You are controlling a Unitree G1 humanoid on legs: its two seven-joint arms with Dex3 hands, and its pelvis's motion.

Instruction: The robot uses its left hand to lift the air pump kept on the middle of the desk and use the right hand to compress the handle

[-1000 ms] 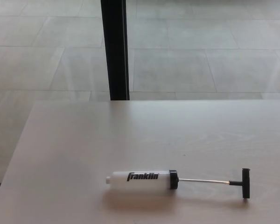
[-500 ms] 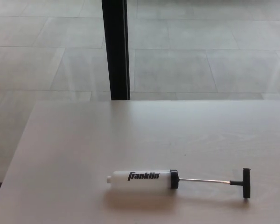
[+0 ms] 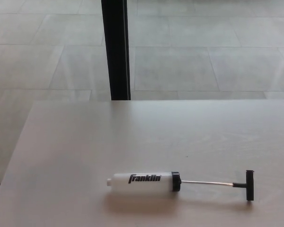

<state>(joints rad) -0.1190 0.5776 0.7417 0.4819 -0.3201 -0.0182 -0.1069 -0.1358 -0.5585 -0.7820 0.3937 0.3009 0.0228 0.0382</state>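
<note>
The air pump (image 3: pixel 144 180) lies flat on the pale desk (image 3: pixel 132 137), near the front edge. Its white barrel bears black "Franklin" lettering and points left. A thin metal rod (image 3: pixel 206 183) sticks out to the right, fully extended, ending in a black T-handle (image 3: pixel 249 185). A black cap (image 3: pixel 176 181) closes the barrel where the rod enters. Neither of my hands shows in the head view.
A black vertical post (image 3: pixel 115 49) stands behind the desk's far edge, left of centre. Beyond it is a grey tiled floor (image 3: pixel 203 56). The desk's left edge (image 3: pixel 16 146) runs diagonally down toward the picture's bottom left corner.
The whole picture has shifted by a few pixels, so the camera moved slightly. The pump has stayed where it lay.
</note>
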